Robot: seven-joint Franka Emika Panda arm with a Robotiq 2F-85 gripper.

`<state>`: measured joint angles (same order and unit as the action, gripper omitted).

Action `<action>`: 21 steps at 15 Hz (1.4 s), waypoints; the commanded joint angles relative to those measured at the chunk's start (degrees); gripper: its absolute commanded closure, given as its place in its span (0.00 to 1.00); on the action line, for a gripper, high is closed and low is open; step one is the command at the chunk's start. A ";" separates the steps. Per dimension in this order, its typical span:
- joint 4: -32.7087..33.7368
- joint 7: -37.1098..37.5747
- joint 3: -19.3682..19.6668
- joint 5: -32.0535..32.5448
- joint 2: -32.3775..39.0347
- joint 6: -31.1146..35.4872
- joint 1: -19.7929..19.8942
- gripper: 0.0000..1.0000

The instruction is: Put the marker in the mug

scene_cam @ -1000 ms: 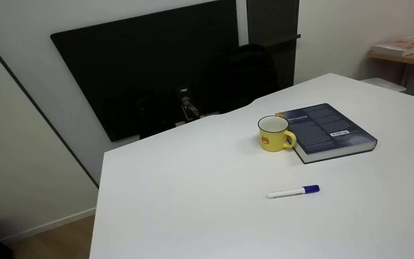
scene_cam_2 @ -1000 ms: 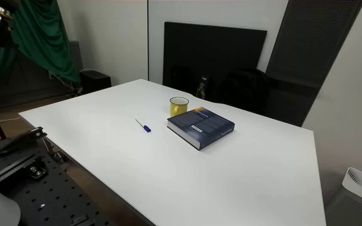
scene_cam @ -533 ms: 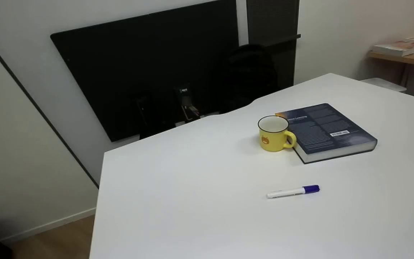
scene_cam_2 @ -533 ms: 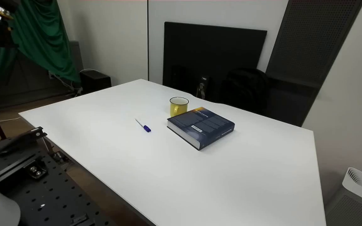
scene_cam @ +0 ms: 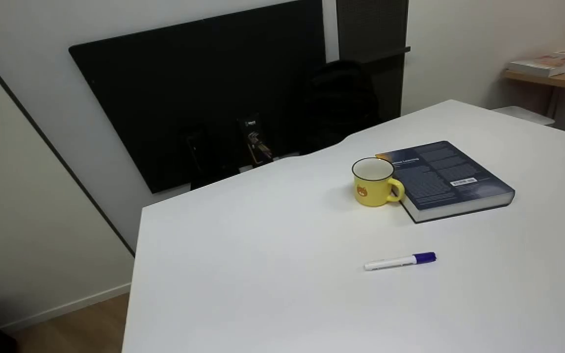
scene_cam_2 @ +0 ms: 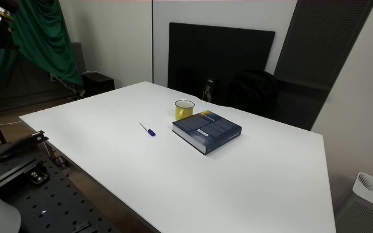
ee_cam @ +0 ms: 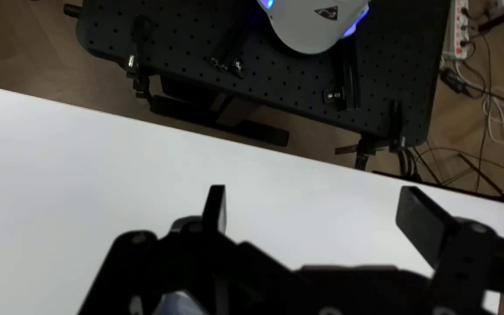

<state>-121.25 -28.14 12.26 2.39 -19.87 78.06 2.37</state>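
A: How does the gripper (ee_cam: 316, 210) stand?

B: Released. In the wrist view its fingers (ee_cam: 420, 221) are spread wide, with nothing held between them.

A: And where is the marker (scene_cam: 400, 262)?

B: Flat on the white tabletop (scene_cam: 243, 274) in both exterior views, apart from the mug (scene_cam: 373, 192). I can't pick it out in the wrist view.

A: What could go wrong first?

B: Poor aim, I'd say. Nothing of the task looks done, so a reach should come next, and with no sight of the marker from the wrist the fingers might come down off-centre, nudge the round barrel and set it rolling. Too low, and the fingertips would press into the tabletop; too high, and they'd close on air.

A: Further out, at the mug?

B: Carried level, the marker would probably land across the rim and slide off, since it seems longer than the mouth is wide; it likely wants tilting upright first. A low swing could clip the mug and shove it against the thick blue book (scene_cam: 447, 174) (the handle sits right by it; whether they touch, I can't tell).

A: How does the marker look?

B: Slim white barrel, blue-violet cap on one end, and dark print along the side, too small to read.
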 commanded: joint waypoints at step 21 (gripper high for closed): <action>-35.82 -17.83 -10.86 6.75 -0.49 61.00 -8.37 0.00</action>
<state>-154.25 -46.70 2.66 4.57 -19.86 135.04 -7.15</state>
